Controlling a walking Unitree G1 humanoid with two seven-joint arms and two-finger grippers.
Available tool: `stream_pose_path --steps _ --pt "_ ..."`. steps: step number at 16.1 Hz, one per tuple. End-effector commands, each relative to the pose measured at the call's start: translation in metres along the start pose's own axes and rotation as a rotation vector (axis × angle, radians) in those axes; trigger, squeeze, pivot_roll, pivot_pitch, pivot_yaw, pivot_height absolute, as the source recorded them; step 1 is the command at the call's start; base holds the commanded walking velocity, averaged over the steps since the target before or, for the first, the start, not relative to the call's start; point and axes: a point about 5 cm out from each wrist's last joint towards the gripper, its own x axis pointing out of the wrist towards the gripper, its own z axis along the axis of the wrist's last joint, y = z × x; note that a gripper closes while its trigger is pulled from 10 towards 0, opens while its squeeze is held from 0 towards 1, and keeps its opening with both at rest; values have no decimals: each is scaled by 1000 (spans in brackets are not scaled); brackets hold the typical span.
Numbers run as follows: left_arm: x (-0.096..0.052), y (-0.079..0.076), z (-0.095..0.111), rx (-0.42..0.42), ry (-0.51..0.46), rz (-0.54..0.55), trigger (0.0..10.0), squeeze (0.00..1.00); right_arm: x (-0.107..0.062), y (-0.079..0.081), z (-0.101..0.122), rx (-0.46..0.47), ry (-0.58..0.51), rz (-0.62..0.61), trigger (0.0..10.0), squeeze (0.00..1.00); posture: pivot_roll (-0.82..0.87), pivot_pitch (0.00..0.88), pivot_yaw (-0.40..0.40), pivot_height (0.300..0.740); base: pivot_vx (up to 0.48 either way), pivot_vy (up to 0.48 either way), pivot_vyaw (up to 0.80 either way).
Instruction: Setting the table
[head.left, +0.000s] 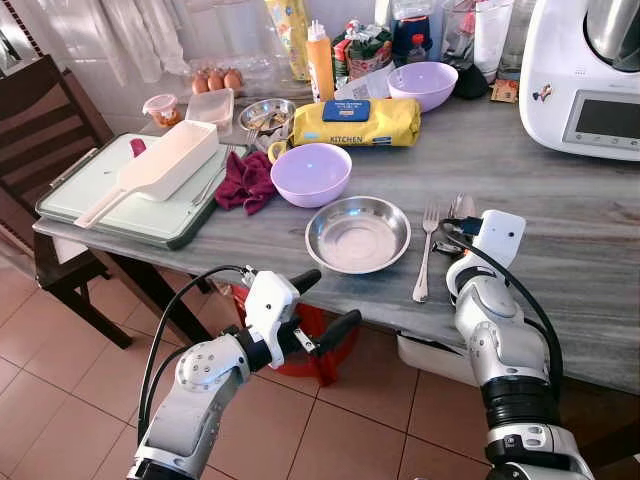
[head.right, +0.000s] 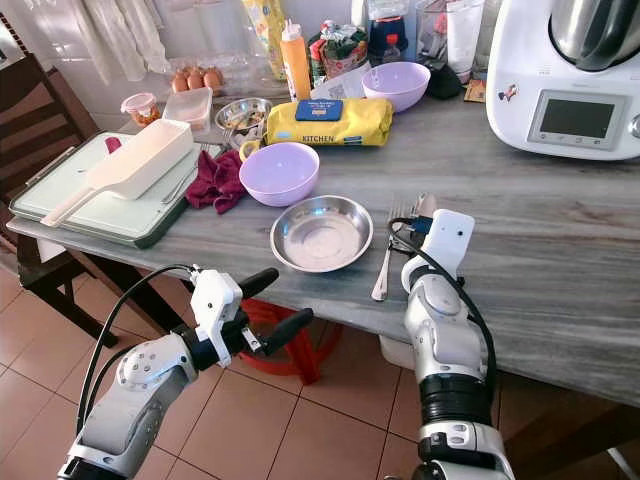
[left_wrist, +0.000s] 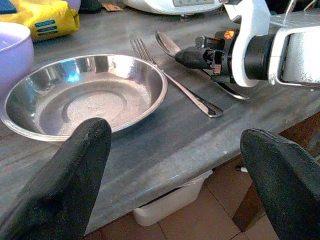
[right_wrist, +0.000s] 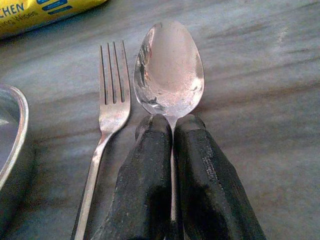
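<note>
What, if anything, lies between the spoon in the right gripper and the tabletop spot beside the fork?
Nothing visible does. The right gripper is shut on the spoon, whose bowl sits just right of the fork over bare table. The steel bowl is on the fork's far side, and the left gripper hangs open off the table edge.

Silver spoon (right_wrist: 170, 70); silver fork (right_wrist: 111, 100); steel bowl (head.left: 357, 235); grey-veined table (head.left: 560, 230); lilac bowl (head.left: 311, 173).

Left arm bent, raised in front of table edge, silver forearm angled up and inward. Left gripper (head.left: 322, 302) empty, 2 black fingers (left_wrist: 75, 180) spread wide, pointing toward table. Right arm reaching forward over tabletop, wrist level. Right gripper (right_wrist: 172, 131) low at surface, 2 fingers pressed together around spoon (right_wrist: 169, 67) handle.
</note>
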Motion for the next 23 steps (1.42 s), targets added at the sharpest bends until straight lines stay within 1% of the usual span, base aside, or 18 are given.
stream_pose_path --steps 1,6,7,8,14,15,17,19,20,22,23 --pt "-1 1 4 16 4 -8 10000 0 -3 -2 -26 -13 116 -15 10000 0 -98 89 149 740 0 0 0" --pt "-2 0 5 14 5 -10 10000 0 -6 -9 -31 -13 142 -45 10000 0 -99 89 152 740 0 0 0" --pt "-2 0 5 13 6 -12 10000 0 -6 -10 -31 -11 143 -46 10000 816 -99 89 152 740 0 0 0" --pt "-2 -1 5 13 8 -15 10000 0 -6 -13 -31 -14 142 -55 10000 922 -101 90 153 740 0 0 0" --pt "-1 -1 6 10 10 -12 10000 0 -6 -15 -31 -15 147 -58 10000 918 -100 88 151 740 0 0 0" --pt "-1 -2 5 10 11 -12 10000 0 -6 -14 -30 -14 144 -54 10000 1000 -100 88 151 740 0 0 0" --pt "-2 -3 4 9 13 -13 10000 0 -6 -11 -21 -19 94 -34 10000 1000 -100 89 151 740 0 0 0" --pt "-2 -2 2 7 18 -14 10000 0 -7 -7 -6 -40 9 -23 10000 1000 -102 88 152 740 0 0 0" --pt "-1 -2 1 7 19 -13 10000 0 -6 -6 -4 -46 4 -22 10000 1000 -104 87 152 740 0 0 0" --pt "0 0 1 6 20 -13 10000 0 -9 0 8 -2 -78 3 10000 1000 -103 86 153 740 0 0 0" --pt "0 0 1 5 20 -13 10000 0 -9 0 9 -1 -82 5 10000 1000 -103 86 153 740 0 0 0"
